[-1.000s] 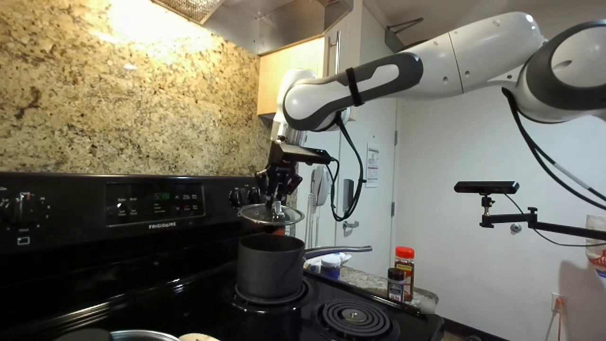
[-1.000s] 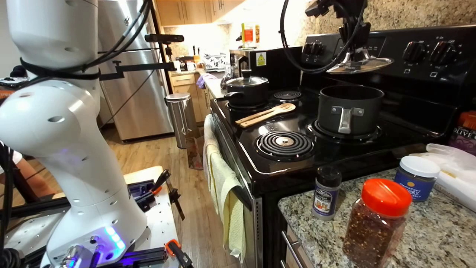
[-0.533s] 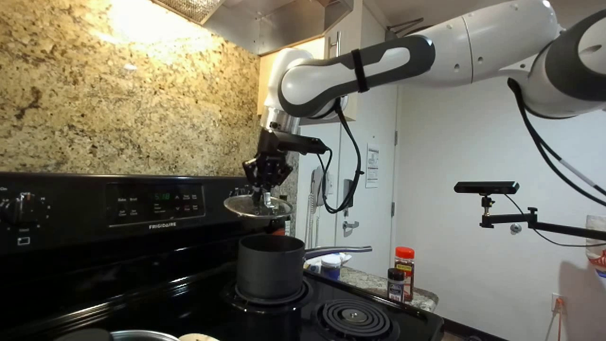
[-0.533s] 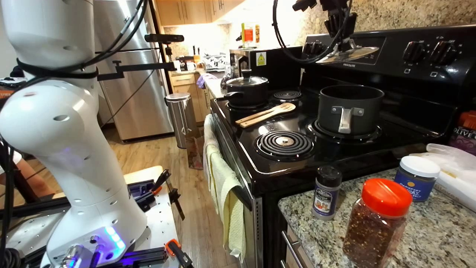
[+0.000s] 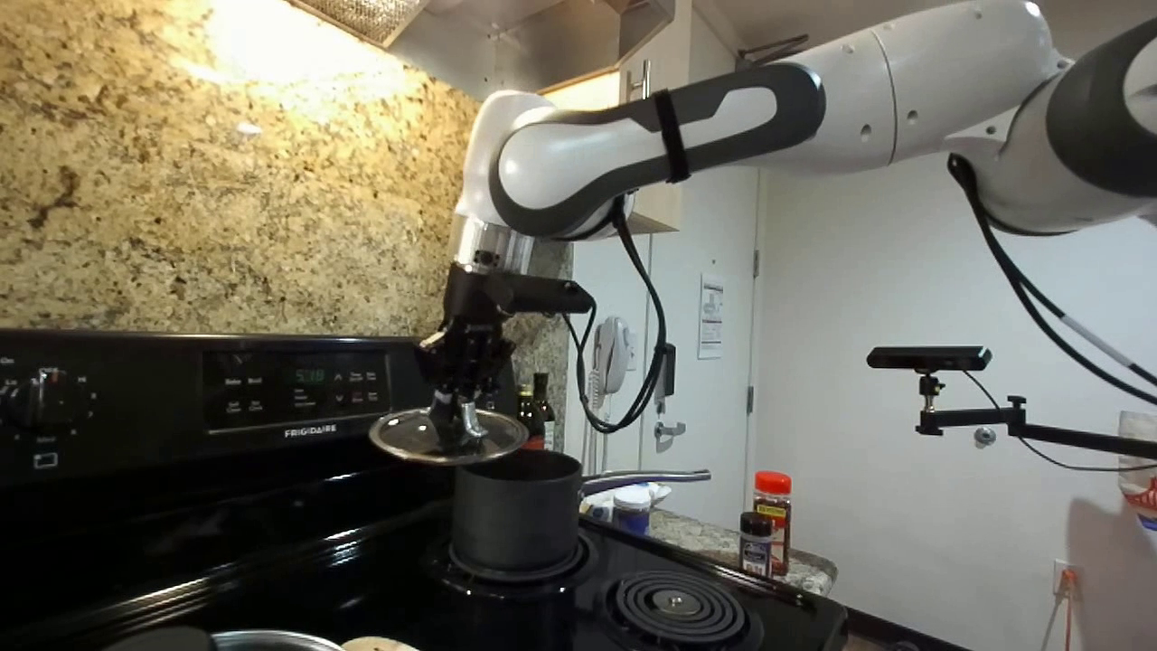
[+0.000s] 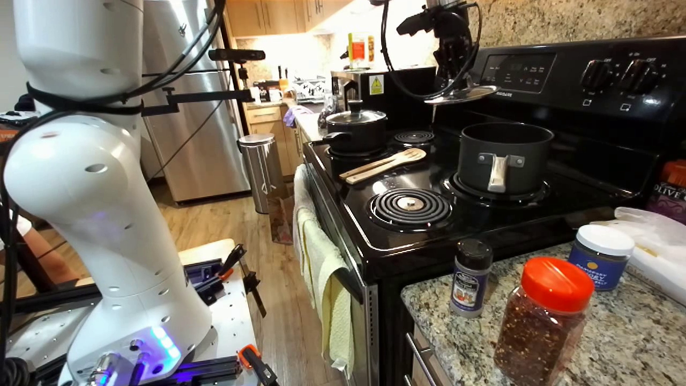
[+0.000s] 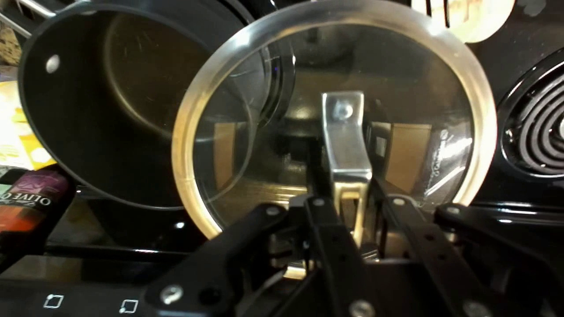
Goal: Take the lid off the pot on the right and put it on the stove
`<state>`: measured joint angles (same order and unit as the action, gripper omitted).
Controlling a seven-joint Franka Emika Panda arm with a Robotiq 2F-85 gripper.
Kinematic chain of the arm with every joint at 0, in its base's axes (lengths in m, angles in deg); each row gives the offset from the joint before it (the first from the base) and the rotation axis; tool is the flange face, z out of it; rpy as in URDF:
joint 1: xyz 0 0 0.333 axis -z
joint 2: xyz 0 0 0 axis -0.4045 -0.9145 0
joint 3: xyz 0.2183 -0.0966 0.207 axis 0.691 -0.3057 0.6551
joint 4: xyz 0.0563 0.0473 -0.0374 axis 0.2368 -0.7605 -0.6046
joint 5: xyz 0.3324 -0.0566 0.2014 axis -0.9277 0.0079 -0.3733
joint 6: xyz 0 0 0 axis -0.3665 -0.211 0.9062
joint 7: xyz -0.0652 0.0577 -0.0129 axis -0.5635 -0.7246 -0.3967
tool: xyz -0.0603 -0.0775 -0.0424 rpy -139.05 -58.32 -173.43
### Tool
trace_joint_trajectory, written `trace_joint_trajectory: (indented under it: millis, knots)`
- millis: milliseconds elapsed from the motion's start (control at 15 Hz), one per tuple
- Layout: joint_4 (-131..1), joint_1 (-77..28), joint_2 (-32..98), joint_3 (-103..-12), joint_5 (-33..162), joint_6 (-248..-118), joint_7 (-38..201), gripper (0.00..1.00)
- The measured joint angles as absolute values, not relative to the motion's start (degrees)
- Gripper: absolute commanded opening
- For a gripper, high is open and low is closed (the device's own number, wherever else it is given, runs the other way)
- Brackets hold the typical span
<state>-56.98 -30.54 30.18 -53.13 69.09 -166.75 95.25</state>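
Stove [image 6: 471, 225] bears an uncovered pot [image 5: 517, 514]; jaws hold its glass lid [image 7: 346, 132].

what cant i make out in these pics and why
Held lid: part of its rim, behind the gripper in the wrist view.
Open pot: its floor, hidden by its wall in both exterior views.
Covered pot: its contents, behind its side and shiny glass top in an exterior view.
Clock: digits too small and blurred in an exterior view.
OLIVE bottle: cut off by the right edge in an exterior view.
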Motion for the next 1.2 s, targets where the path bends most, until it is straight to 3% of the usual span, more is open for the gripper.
trace_joint_trajectory:
  millis: [1200]
  knots:
    - [-61.9, -32.3, 26.0, -50.1, 68.9, -165.1, 79.5, 0.05]
